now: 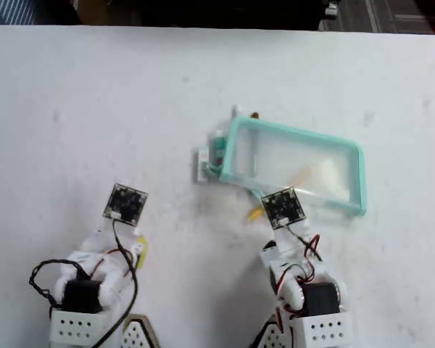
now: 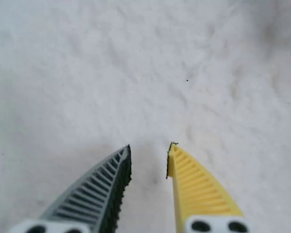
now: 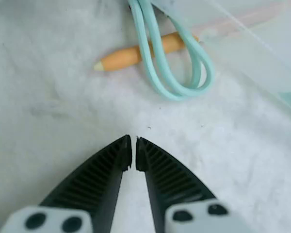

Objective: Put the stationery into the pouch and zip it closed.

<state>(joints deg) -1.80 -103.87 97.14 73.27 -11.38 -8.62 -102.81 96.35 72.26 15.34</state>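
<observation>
Left gripper (image 2: pixel 149 158): jaws narrowly apart, empty, over bare tabletop (image 2: pixel 136 58).
Right gripper (image 3: pixel 133 145): jaws pinched together, empty.
Pouch (image 1: pixel 297 133): flat on the tabletop, centre-right.
Orange pencil (image 3: pixel 131 56): under the pouch's teal loop (image 3: pixel 184 90).

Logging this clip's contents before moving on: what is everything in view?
pouch: one, clear with mint edging, table centre-right
strap loop: one, mint, lying across the pencil
pencil: one, orange, on the table beside the pouch
small white thing: one, at the pouch's left end in the high view, unclear
table: one, white, under everything
left gripper: grey and yellow, open, over bare table
right gripper: black, shut, empty, near the strap loop
</observation>
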